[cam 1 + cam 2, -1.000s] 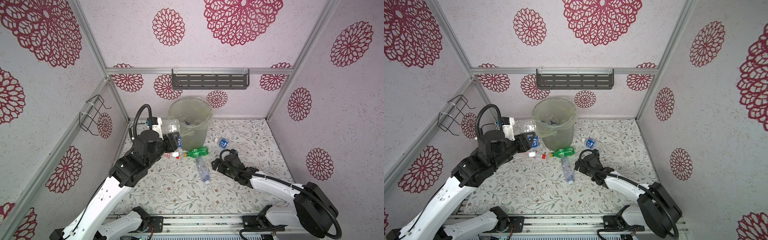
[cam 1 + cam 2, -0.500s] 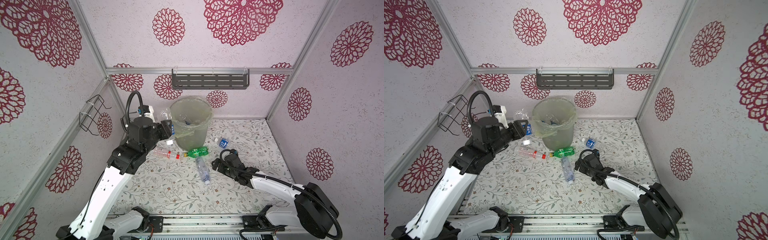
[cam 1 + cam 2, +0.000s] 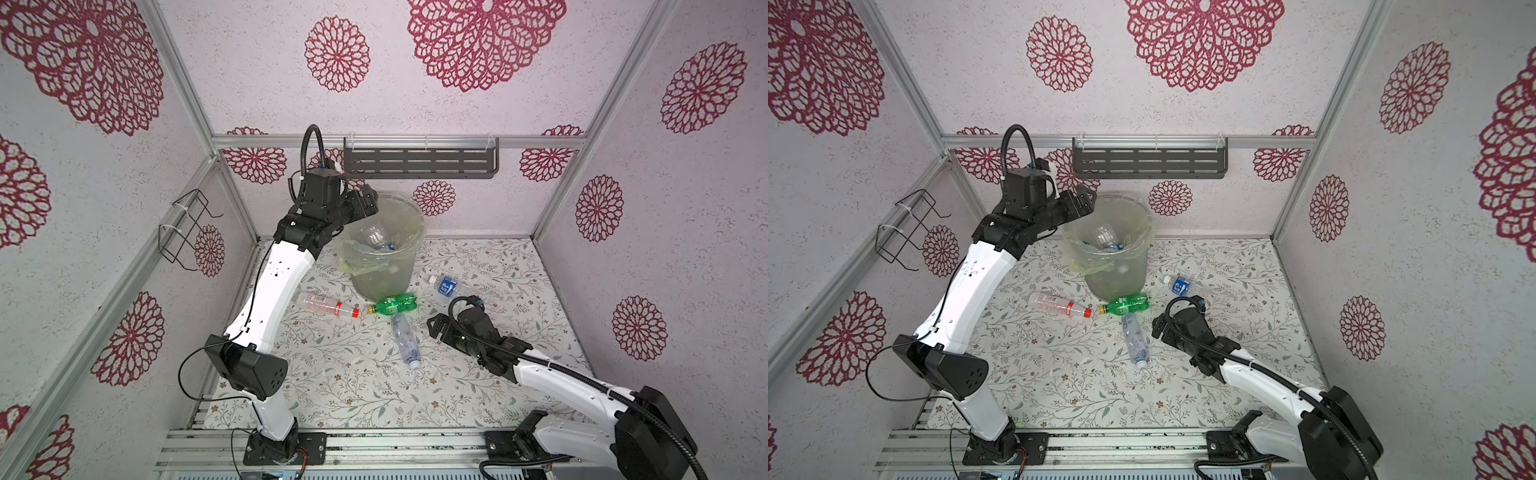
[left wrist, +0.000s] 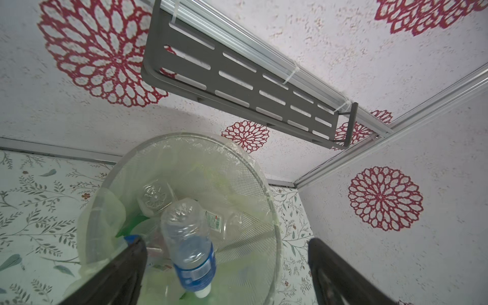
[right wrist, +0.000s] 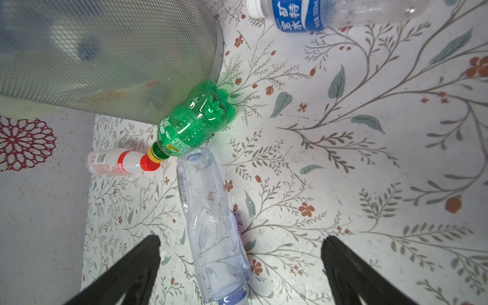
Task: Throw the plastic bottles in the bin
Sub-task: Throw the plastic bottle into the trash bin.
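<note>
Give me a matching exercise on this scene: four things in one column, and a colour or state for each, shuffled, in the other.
Things:
1. green bottle
2. red-capped bottle
3. long clear bottle
4. bin

Colours or states:
A. lined with a yellowish bag
B. yellow cap
C. dented, all clear, blue cap
D. white and red label

Pairs: 1-B, 2-D, 3-C, 4-A.

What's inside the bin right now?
The left wrist view shows the bin holding a blue-label bottle, cap down, and beside it a clear bottle, base towards the camera, within the bag liner. The bottom, and anything beneath them, is covered.
</note>
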Robot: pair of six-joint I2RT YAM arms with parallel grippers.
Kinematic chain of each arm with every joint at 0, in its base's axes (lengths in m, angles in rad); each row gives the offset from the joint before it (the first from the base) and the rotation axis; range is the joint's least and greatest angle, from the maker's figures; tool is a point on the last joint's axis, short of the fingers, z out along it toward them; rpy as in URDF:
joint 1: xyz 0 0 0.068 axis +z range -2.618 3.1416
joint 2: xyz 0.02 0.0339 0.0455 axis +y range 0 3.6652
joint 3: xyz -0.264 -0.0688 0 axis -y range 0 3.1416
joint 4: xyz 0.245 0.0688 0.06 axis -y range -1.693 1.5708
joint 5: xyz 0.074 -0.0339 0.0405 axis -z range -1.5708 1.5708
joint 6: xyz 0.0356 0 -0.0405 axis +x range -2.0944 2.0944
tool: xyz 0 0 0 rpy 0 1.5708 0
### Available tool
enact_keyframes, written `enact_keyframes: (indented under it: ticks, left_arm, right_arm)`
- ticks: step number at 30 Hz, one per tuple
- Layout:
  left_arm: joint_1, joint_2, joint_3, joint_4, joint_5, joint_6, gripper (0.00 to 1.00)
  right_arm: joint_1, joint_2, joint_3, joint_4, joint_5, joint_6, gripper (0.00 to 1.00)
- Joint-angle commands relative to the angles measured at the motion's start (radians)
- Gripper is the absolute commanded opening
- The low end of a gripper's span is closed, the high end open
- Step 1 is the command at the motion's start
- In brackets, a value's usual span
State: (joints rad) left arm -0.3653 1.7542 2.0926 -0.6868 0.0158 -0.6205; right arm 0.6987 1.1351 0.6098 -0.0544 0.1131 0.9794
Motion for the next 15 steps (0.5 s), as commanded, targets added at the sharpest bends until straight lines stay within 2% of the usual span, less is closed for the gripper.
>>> enact_keyframes:
  ticks: [1,7,10,15]
  left_arm:
    - [0.015,-0.126,0.019,-0.036,0.056,0.027,0.97]
    - [0.040,-0.337,-0.282,0.054,0.096,-0.003,0.97]
    - [0.053,-0.412,-0.380,0.054,0.062,0.007,0.97]
    - [0.079,-0.495,-0.509,0.042,0.055,0.009,0.97]
  right_arm:
    - [0.004,-0.048,-0.020,-0.023,0.037,-0.011,0.99]
    - [0.016,-0.088,-0.037,-0.031,0.102,0.004,0.99]
    - [0.035,-0.101,-0.030,-0.020,0.136,-0.029,0.99]
    - [0.045,-0.103,-0.014,0.024,0.091,-0.055,0.99]
